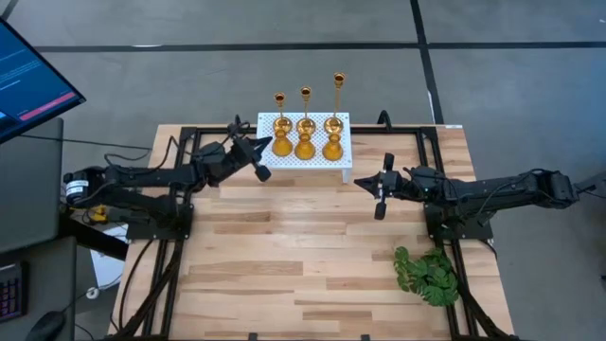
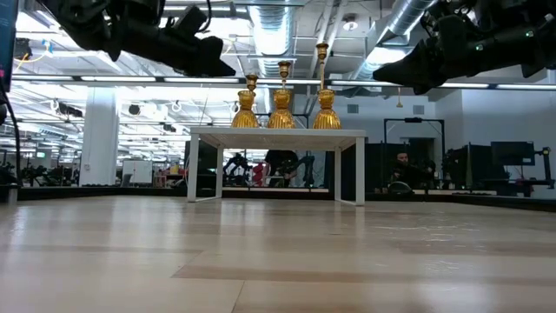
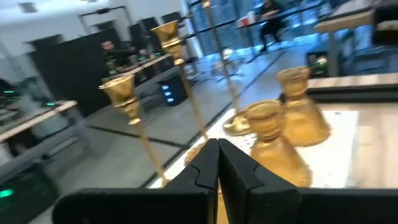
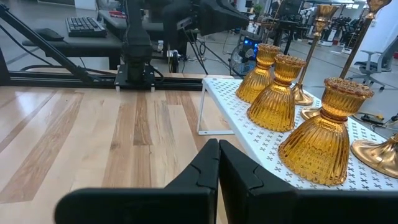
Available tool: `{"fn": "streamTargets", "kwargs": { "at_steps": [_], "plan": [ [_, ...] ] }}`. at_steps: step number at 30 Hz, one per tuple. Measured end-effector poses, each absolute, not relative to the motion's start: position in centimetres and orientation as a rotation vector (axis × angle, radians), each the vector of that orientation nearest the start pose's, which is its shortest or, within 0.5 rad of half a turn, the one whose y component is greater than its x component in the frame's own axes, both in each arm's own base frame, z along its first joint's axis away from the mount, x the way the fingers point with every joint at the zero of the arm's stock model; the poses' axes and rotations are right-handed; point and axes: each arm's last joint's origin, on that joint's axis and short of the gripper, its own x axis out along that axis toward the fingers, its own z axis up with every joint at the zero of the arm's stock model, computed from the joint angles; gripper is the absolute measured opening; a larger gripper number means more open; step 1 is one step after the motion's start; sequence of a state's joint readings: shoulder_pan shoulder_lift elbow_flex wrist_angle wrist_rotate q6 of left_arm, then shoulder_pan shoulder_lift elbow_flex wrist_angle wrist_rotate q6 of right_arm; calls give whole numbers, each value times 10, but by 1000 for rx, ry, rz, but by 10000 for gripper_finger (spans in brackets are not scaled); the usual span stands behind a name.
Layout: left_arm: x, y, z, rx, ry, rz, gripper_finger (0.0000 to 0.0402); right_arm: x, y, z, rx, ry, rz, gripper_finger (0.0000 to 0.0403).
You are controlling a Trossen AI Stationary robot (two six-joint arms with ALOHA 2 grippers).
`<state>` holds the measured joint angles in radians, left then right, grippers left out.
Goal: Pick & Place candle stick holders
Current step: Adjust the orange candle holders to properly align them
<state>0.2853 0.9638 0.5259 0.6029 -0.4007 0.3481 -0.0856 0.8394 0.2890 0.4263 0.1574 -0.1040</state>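
Six candle stick holders stand on a white perforated stand (image 1: 343, 159) at the table's far edge. Three squat amber ones (image 1: 305, 149) form the near row, and three slim brass sticks (image 1: 306, 95) rise behind them. In the right wrist view the amber ones (image 4: 323, 137) show close by. My left gripper (image 1: 267, 145) is shut and hangs in the air at the stand's left end, close to the leftmost amber holder (image 3: 273, 146). My right gripper (image 1: 361, 183) is shut, hovers off the stand's near right corner and points toward it. Neither touches anything.
A green leafy plant (image 1: 431, 275) lies at the table's near right. Bare wood (image 1: 284, 265) stretches across the table's middle and near side. A monitor (image 1: 28, 80) stands off the table's left. People sit in the room beyond (image 2: 401, 169).
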Motion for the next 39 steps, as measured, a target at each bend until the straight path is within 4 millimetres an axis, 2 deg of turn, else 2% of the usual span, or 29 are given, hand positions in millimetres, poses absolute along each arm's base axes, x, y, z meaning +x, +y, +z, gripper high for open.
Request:
{"fn": "streamTargets", "kwargs": {
  "at_steps": [3,7,11,23,33,39],
  "plan": [
    [196,79,285,293,-54,695,7,178,-20,211,-108,137,-236,0],
    [198,97,273,263,22,745,4,178,-20,211,-108,137,-236,0],
    [203,107,266,229,13,647,5,178,-20,211,-108,137,-236,0],
    [201,106,290,283,-132,626,3,178,-20,211,-108,142,-238,0],
    [223,115,294,275,-56,566,3,178,-21,210,-108,145,-245,0],
    [227,117,296,266,-12,562,3,178,-21,210,-108,151,-245,0]
  ]
}}
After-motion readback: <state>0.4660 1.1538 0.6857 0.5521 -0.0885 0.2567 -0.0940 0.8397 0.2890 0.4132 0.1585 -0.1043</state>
